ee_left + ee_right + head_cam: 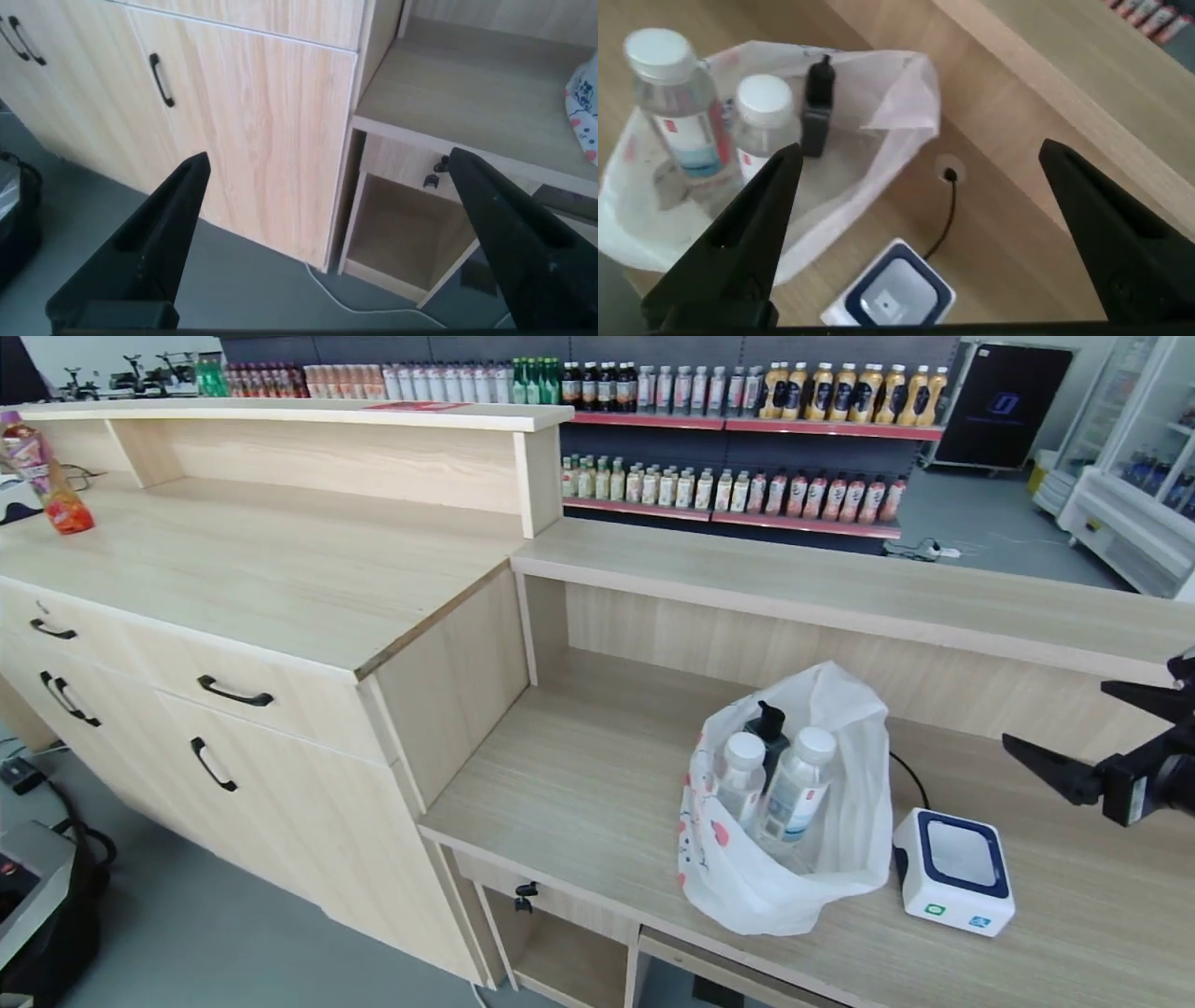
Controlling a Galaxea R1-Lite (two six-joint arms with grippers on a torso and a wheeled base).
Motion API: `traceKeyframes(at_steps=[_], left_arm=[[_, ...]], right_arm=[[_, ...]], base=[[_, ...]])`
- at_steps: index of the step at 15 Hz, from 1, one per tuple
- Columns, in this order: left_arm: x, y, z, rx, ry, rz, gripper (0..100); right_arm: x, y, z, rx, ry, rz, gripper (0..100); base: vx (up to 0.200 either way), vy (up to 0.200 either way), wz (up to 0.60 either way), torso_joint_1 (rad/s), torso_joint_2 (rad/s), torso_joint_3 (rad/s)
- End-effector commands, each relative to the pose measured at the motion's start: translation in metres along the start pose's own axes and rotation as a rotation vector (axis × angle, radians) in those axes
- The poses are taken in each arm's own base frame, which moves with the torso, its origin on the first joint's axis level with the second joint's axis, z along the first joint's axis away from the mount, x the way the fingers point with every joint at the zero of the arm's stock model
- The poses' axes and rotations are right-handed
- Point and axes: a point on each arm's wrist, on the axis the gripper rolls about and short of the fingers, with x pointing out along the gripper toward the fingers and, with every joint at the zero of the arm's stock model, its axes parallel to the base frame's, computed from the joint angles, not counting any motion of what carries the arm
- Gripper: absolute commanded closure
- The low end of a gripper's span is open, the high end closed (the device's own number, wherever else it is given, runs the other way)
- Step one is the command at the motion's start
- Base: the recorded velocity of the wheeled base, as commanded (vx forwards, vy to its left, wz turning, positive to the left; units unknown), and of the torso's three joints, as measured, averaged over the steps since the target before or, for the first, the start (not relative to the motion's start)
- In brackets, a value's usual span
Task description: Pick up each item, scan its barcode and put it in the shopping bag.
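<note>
Both arms empty, bag loaded on the lower worktop.

The shopping bag [747,887] stands close to the front edge of the lower worktop [579,775], holding two clear bottles [794,793] and a black pump bottle [767,723]. The scanner [954,870] sits just beside it, with bare wood on the bag's other side. The right fingers [738,233] are spread wide above them, holding nothing. The left fingers [140,252] are spread wide and empty, high before the cabinet doors [271,131].
</note>
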Motion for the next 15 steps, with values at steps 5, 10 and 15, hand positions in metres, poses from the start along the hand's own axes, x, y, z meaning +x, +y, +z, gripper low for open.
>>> traceKeyframes(at_steps=[5,10,15], left_arm=[[0.000,0.000,0.000,0.000,-0.001,0.000,0],[0.000,0.000,0.000,0.000,-0.001,0.000,0],[0.000,0.000,0.000,0.000,-0.001,0.000,0]], right_arm=[[-0.031,-0.003,0.028,0.078,-0.012,-0.176,0],[-0.052,0.011,0.013,0.253,0.121,-0.179,0],[-0.091,0.030,0.014,0.363,0.166,-0.161,0]], base=[[0.000,0.000,-0.60,-0.154,0.39,0.225],[0.000,0.000,-0.24,-0.120,0.32,0.191],[0.000,0.000,0.00,-0.004,0.02,0.011]])
